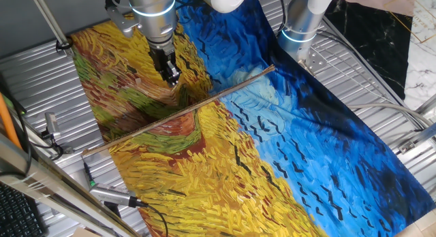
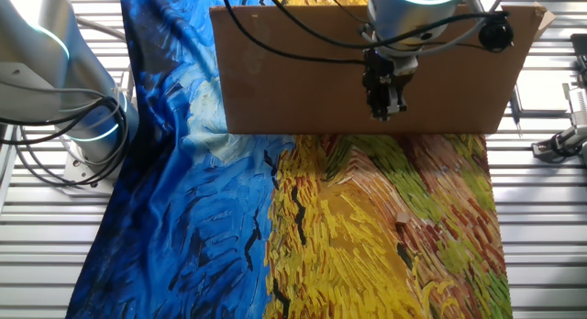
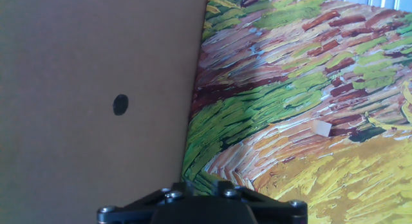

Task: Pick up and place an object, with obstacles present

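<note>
While the gripper (image 1: 172, 76) hangs above the painted cloth (image 1: 286, 148), right next to an upright cardboard panel (image 2: 303, 71), its fingers are partly apart. The tiny tan object (image 3: 321, 128) lies on the cloth, a bit off from the gripper, opposite side to the panel.

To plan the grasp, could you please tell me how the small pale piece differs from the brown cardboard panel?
The piece is tiny and pale tan; the cardboard panel is far larger and darker brown. The piece lies on the painted cloth; the panel stands upright. Both rest on that cloth.
</note>
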`<state>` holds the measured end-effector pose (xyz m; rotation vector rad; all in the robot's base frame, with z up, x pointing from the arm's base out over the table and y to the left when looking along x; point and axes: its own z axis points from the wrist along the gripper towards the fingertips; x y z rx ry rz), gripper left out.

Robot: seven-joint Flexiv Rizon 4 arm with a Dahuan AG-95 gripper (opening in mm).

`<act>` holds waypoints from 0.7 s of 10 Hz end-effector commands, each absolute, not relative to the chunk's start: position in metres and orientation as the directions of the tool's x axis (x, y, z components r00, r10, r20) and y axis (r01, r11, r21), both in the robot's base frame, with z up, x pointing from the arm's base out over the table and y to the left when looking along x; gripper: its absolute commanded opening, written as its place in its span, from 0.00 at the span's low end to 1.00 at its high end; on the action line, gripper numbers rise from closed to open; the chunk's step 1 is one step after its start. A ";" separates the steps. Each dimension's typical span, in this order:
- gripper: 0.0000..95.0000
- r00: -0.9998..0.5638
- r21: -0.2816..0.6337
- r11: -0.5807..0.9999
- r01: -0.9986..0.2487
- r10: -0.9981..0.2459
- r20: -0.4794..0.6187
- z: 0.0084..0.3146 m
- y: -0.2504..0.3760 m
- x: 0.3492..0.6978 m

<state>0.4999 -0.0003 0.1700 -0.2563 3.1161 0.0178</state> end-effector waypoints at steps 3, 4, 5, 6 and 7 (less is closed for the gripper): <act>0.00 -0.986 0.010 0.986 -0.164 -0.164 -0.012 0.170 0.000 0.500; 0.00 -0.986 0.010 0.986 -0.166 -0.166 -0.012 0.170 0.000 0.500; 0.00 -0.983 0.009 0.983 -0.182 -0.181 -0.012 0.170 0.000 0.500; 0.00 -0.980 0.009 0.980 -0.197 -0.197 -0.012 0.170 0.000 0.500; 0.00 -0.973 0.008 0.973 -0.229 -0.229 -0.013 0.170 0.000 0.499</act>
